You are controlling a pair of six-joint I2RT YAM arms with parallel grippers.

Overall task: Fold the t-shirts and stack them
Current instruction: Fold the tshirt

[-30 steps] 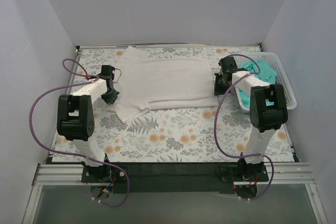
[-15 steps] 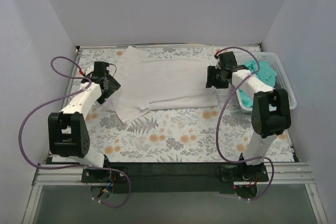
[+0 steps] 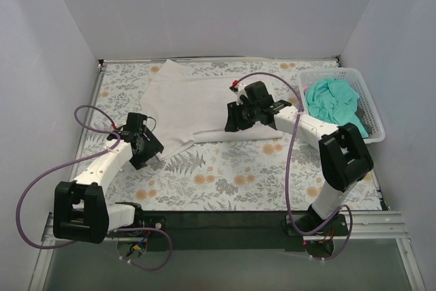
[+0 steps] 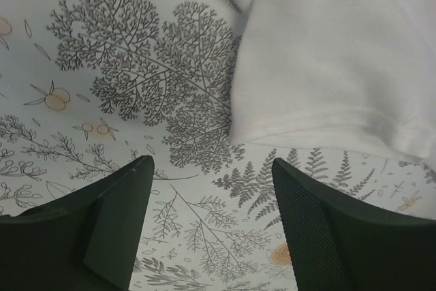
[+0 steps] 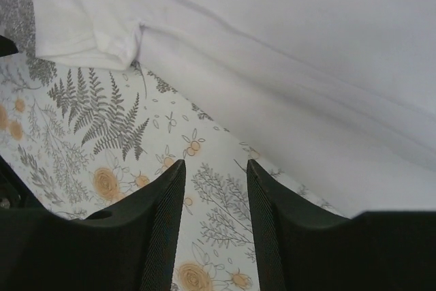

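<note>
On the floral-print table (image 3: 231, 175): a white cotton short-sleeved t-shirt (image 3: 204, 103) lies flat across the far middle, its long axis running left to right.
Sleeve corner: the shirt's near-left corner sticks out toward the near side.
Left end effector (image 3: 148, 153): low, just beside that corner on its left. The fingers are spread wide with only bare table between them. In the wrist view the sleeve hem lies just ahead and to the right.
Right end effector (image 3: 233, 119): at the shirt's near edge, right of centre. The fingers stand a narrower gap apart and are empty, with a folded cloth edge just beyond the tips.
Second shirt: a crumpled teal-green t-shirt (image 3: 334, 97) sits in a white plastic lattice basket (image 3: 371, 117) at the far right, right beside the right arm.
Relation that matters: the white shirt's near edge lies on the near side of the right end effector, and each arm is nearer to its own end. A grasp would probably mean reaching slightly farther onto the cloth.
</note>
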